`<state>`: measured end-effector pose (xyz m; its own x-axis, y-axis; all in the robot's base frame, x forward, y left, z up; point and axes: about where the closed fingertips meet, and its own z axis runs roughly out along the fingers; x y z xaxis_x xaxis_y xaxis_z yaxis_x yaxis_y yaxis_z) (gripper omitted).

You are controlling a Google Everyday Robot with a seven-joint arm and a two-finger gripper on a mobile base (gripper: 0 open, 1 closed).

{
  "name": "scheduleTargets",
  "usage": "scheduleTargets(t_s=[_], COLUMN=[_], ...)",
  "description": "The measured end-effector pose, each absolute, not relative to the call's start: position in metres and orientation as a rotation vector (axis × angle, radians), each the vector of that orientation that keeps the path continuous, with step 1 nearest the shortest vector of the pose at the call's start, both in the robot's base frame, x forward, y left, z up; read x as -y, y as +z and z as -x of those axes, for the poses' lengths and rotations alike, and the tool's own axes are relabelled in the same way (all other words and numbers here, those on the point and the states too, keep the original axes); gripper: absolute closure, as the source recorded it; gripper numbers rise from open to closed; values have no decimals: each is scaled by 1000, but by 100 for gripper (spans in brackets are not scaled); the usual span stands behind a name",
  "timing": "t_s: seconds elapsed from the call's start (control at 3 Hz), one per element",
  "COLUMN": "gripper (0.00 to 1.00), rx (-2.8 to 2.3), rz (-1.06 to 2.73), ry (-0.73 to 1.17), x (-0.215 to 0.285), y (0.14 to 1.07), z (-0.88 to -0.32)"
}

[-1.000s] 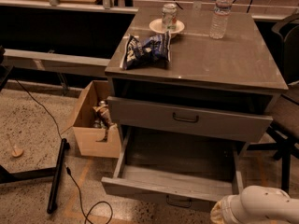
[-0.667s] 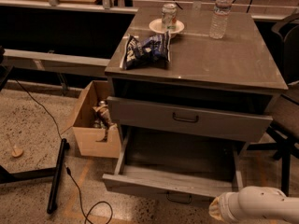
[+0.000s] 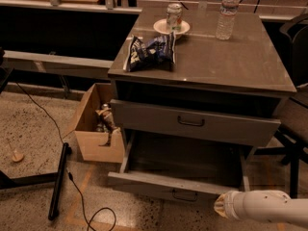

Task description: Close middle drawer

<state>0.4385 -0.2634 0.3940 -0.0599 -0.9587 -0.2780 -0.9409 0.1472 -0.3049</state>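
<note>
The middle drawer [image 3: 166, 186] of the grey cabinet is pulled far out. Its low front panel with a small dark loop handle [image 3: 185, 196] faces me, and its long shallow tray [image 3: 187, 158] looks empty. Above it the taller-fronted top drawer [image 3: 192, 121] stands slightly out. My white arm [image 3: 269, 207] comes in from the bottom right. Its gripper end [image 3: 221, 206] sits just below the right part of the middle drawer's front panel. The lowest drawer is out of view.
On the cabinet top [image 3: 240, 66] lie a chip bag [image 3: 151, 49], a can on a white plate [image 3: 173, 20] and a water bottle [image 3: 227, 13]. An open cardboard box [image 3: 96, 129] stands on the floor left of the cabinet. A black bar [image 3: 58, 179] and cables lie further left. A chair base [image 3: 291, 148] is at the right.
My arm's end has moved slightly left and forward, by the right part of the middle drawer's front. The drawer itself has moved in a little.
</note>
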Motion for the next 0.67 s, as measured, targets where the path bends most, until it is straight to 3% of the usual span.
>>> scheduleTargets(t_s=[0.67], gripper=[100], rx=[-1970], rz=[1787], ry=[-246], x=[290], y=[413], z=[-477])
